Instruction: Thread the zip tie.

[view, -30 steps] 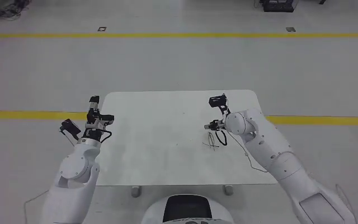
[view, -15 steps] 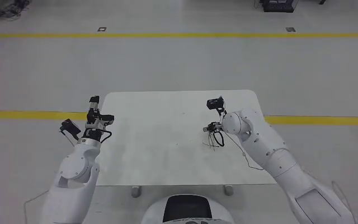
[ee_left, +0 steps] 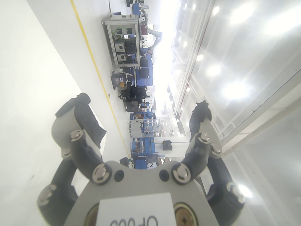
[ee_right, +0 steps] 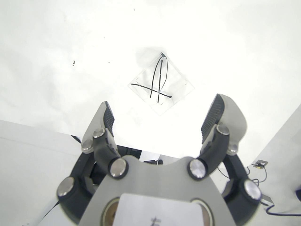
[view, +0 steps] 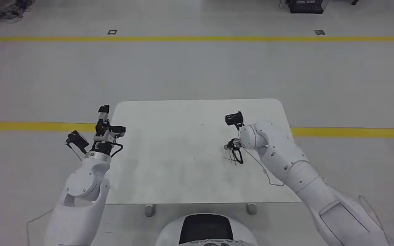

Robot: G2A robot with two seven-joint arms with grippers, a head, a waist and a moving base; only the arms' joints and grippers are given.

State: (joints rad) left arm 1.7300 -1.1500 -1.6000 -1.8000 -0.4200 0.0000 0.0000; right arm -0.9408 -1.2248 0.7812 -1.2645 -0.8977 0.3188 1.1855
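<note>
Though thin, crossed black zip ties (ee_right: 160, 81)

Pale grey floor (view: 197, 67) w/ yellow lines (view: 184, 39); white tabletop (view: 178, 129); bright ceiling lights (ee_left: 242, 12); equipment racks (ee_left: 124, 41) at far end.

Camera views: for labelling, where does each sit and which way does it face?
Top view: above the arms, looking down at the table; both arms show.
Left wrist view: behind the left gripper, facing the hall; open jaws show.
Right wrist view: behind the right gripper, facing down at the zip ties; open jaws show.
Shared: top and right wrist views both show the zip ties.
</note>
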